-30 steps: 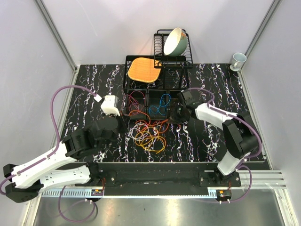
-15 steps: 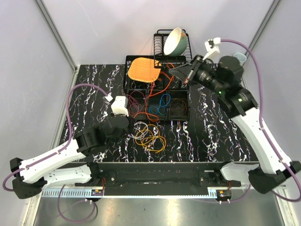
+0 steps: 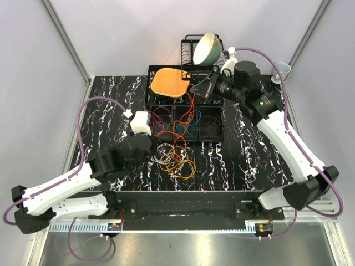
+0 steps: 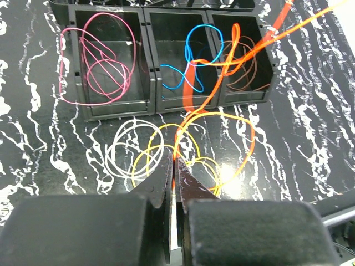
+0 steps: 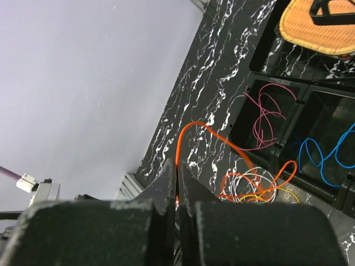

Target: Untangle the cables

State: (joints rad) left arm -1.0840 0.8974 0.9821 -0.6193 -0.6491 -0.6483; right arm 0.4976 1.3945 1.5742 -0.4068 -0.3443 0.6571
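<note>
The cables lie in a tangled pile of orange, yellow and white loops point(image 3: 176, 160) on the black marble table, in front of three black bins point(image 3: 173, 137). A pink cable point(image 4: 100, 61) lies in the left bin, a blue one point(image 4: 194, 55) in the middle bin and a brown one point(image 4: 247, 69) in the right bin. My left gripper point(image 3: 155, 152) is low at the pile's left edge, shut on an orange cable point(image 4: 191, 91). My right gripper point(image 3: 206, 90) is raised above the bins, shut on the orange cable point(image 5: 222, 138), which hangs stretched down to the pile.
A black wire dish rack point(image 3: 217, 71) stands at the back with a cream-green bowl point(image 3: 207, 48) in it. An orange woven mat point(image 3: 169, 82) lies on a rack left of it. A pale cup point(image 3: 281, 71) stands at the back right corner.
My right arm has swung up from the table to above the bins, pulling the orange cable up out of the pile. My left gripper has moved right to the pile.
</note>
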